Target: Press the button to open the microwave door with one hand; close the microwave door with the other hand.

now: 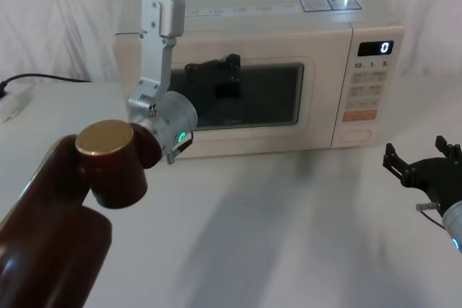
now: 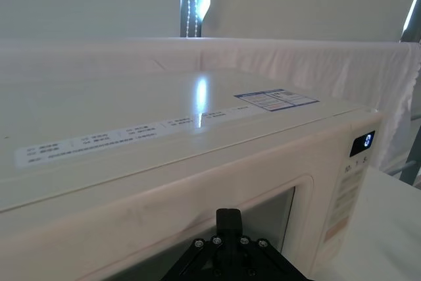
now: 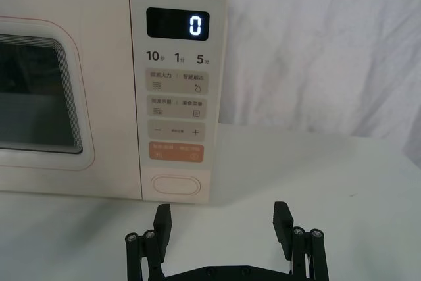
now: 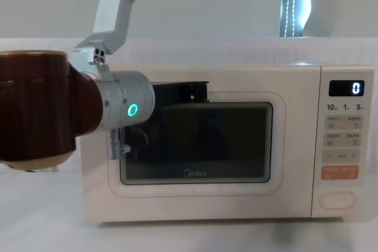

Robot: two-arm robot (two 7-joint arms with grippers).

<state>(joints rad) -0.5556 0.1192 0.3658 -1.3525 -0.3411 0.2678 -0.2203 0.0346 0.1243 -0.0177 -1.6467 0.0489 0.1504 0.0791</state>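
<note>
White table (image 1: 289, 236), closed microwave door (image 1: 238, 99), left hand (image 1: 220, 66) against it

A cream microwave door (image 4: 195, 146) frames a dark glass window edged by a thin pinkish line. The control panel (image 3: 176, 97) is cream, with a black display (image 3: 177, 24) showing a white zero, beige square keys, an orange key (image 3: 175, 153) and a cream button (image 3: 175, 185). The left gripper (image 1: 216, 70) is black on a silver wrist (image 4: 125, 109) with a glowing green ring. The right gripper (image 3: 222, 225) is black. The tabletop (image 1: 289, 236) is white.
</note>
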